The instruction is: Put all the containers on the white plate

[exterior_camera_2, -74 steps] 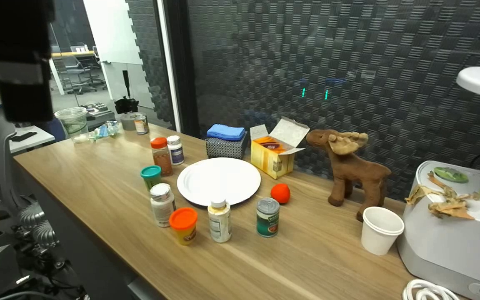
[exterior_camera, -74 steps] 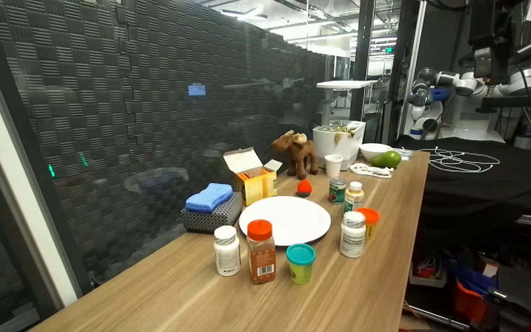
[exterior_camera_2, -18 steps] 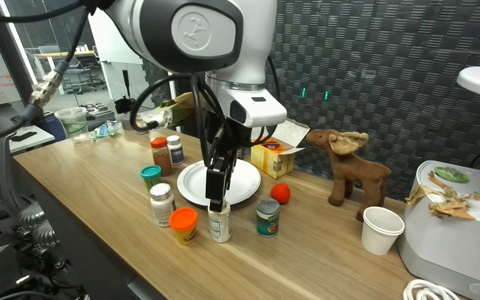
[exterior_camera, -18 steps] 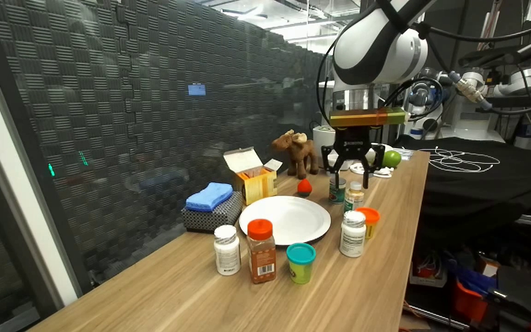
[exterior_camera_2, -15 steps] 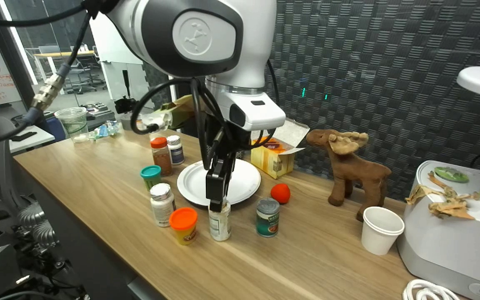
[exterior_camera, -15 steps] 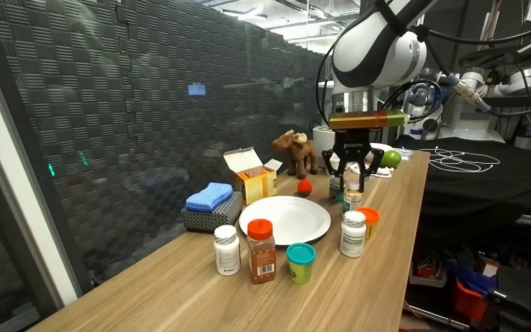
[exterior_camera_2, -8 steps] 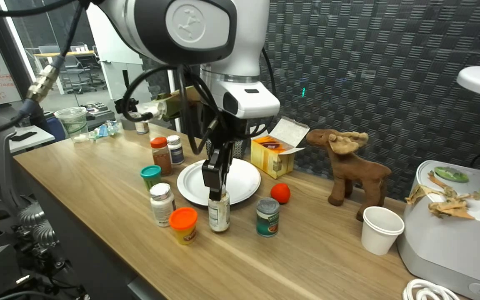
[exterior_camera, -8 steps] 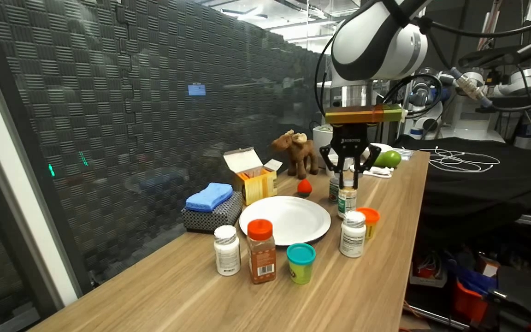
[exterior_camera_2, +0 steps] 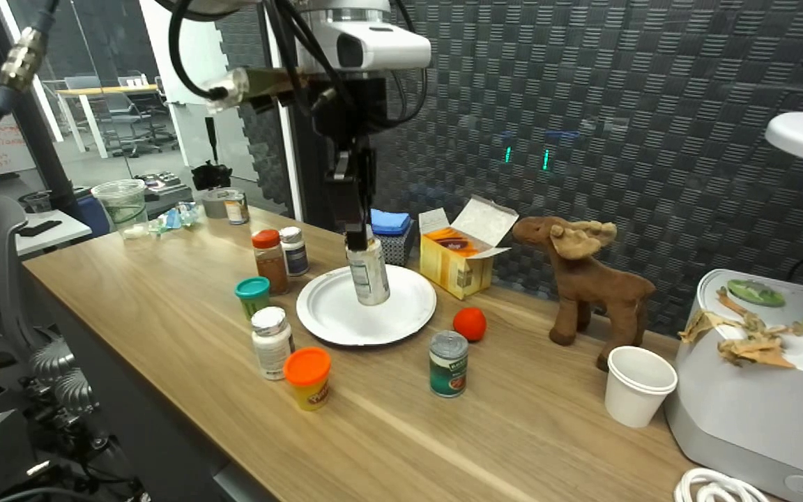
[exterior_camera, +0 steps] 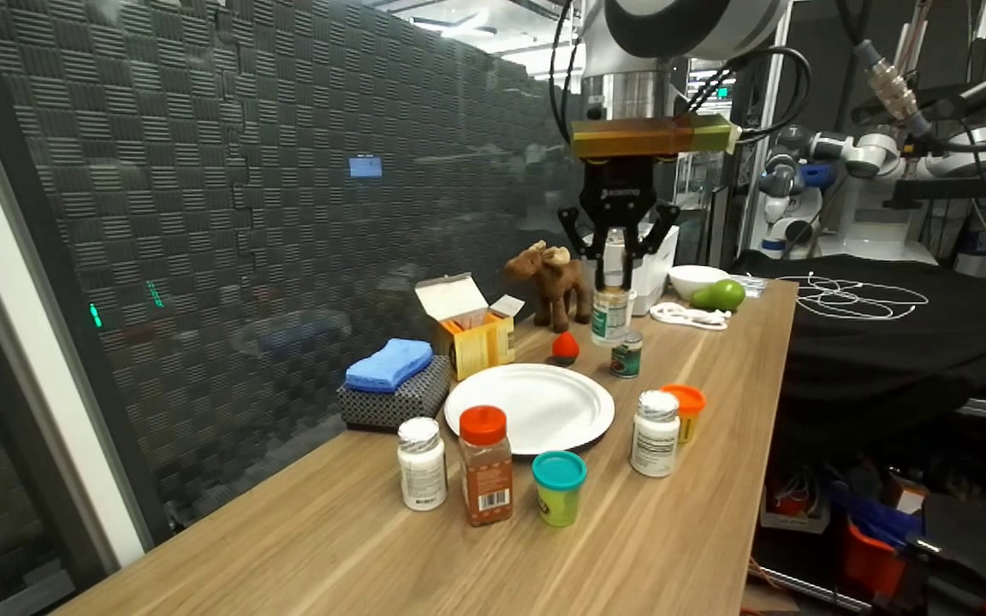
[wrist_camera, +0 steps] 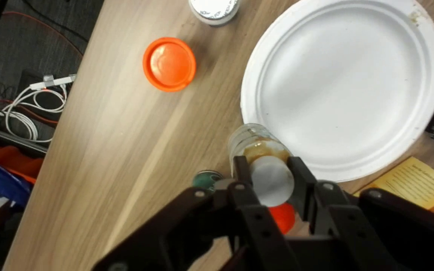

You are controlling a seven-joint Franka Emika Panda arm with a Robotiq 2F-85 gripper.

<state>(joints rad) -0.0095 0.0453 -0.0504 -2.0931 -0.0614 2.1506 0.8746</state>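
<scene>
Up above the tabletop (exterior_camera: 330, 547), the claw (exterior_camera: 614, 281) has the white-capped bottle (exterior_camera: 610, 316) pinched near its top, close to the white plate (exterior_camera: 530, 409), so it wants a smooth swing over the middle, base flat before letting go!

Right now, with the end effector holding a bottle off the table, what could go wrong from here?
The end effector grips the white-capped bottle up by its cap, and the bottle leans in an exterior view, so it may swing or slip.
In the wrist view its base overlaps the white plate at the rim; released there, it could catch the edge and topple.
The green can stands near the plate, so a low approach might knock it over.
</scene>
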